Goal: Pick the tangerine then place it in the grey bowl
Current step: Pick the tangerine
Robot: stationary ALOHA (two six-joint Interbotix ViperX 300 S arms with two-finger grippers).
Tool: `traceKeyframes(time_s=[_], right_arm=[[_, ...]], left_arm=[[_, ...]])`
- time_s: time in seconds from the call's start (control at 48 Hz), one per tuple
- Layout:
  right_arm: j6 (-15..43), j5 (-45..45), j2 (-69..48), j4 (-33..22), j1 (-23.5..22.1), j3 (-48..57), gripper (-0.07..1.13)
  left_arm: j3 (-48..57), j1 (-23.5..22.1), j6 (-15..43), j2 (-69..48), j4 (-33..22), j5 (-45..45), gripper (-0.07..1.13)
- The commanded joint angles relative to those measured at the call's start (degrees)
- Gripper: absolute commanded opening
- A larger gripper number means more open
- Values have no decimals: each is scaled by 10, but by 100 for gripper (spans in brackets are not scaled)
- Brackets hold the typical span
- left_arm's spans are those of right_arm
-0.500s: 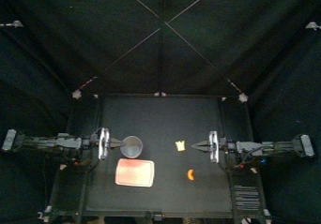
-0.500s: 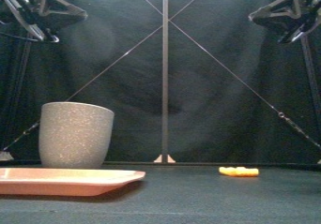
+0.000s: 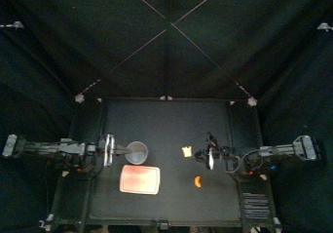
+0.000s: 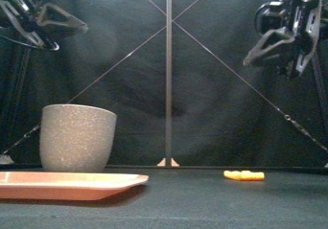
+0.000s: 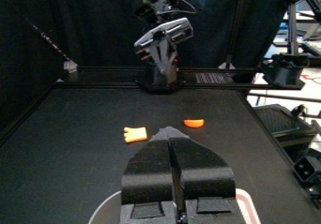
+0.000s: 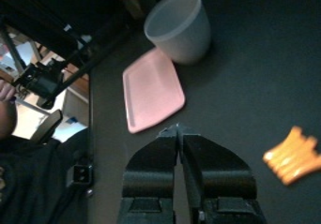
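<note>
Two toys, one cup, one tray, and both my grippers closed on air

Two small toys are lying on my black table (image 3: 169, 120). One is the orange tangerine piece (image 3: 198, 181), resting right of the middle and toward the front edge. The other is a paler, yellow-orange ridged toy (image 3: 186, 152), sitting behind it, the two apart. One grey speckled cup (image 3: 136, 155) is standing upright left of centre. One pink tray (image 3: 139, 181) is lying flat just in front of it.

I am holding my left gripper (image 5: 175, 143) in the air just left of the cup. Its jaws are pressing together down to a thin seam and gripping nothing. I am hanging my right gripper (image 6: 179, 139) just right of the ridged toy, behind the tangerine piece. Its jaws are meeting the same way and carrying nothing. Seen from the front, both grippers are hovering well above the tabletop and touching none of the things.

Black curtains (image 3: 166, 42) are closing in the back and sides of the booth around me.
</note>
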Motion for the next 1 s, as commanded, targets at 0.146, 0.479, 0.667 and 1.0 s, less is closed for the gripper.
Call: traceKeyframes(time_s=[0.146, 0.479, 0.667, 1.0], right_arm=[[83, 122, 63, 106, 11, -15, 87], [234, 326, 79, 83, 20, -15, 93], [354, 361, 80, 2, 31, -24, 93], [684, 359, 122, -261, 134, -55, 93]], left_arm=[[-8, 4, 2, 2, 1, -2, 8], [-6, 15, 1, 3, 1, -3, 8], [-4, 17, 1, 3, 1, -6, 8], [-2, 18, -1, 3, 0, -6, 8]])
